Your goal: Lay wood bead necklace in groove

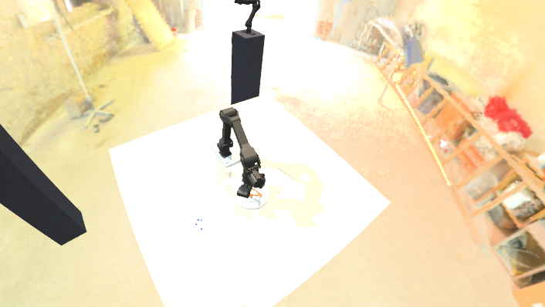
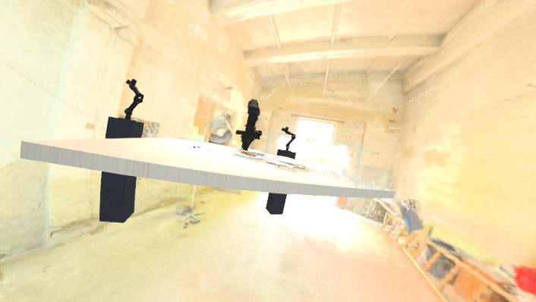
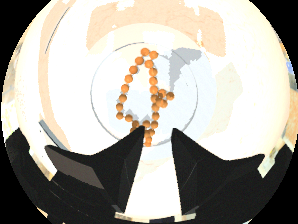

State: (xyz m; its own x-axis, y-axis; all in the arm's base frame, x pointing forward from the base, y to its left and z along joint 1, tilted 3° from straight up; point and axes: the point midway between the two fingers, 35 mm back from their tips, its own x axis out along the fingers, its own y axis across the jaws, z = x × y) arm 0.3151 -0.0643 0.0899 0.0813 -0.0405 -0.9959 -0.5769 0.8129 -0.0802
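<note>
The round bead board (image 1: 252,207) (image 2: 260,155) (image 3: 207,100) is pale, with a thin circular groove line in the wrist view. The orange wood bead necklace (image 1: 259,195) (image 2: 248,154) (image 3: 128,78) lies over the board as a long, narrow loop, mostly inside the circle. Several beads are bunched at its right side, and more at its near end. My gripper (image 3: 158,129) (image 2: 246,149) is partly open, with a narrow gap and no bead held between the tips. The left fingertip is close to the near bunch and hides part of it. Any contact there cannot be told.
Several small blue dots (image 1: 201,229) (image 2: 197,146) mark the white table (image 1: 174,270). A thin dark strip (image 1: 286,173) lies beyond the board. The arm's base plate (image 1: 231,163) is behind it. Black pillars (image 1: 246,69) (image 2: 118,197) stand around the table, some bearing other arms.
</note>
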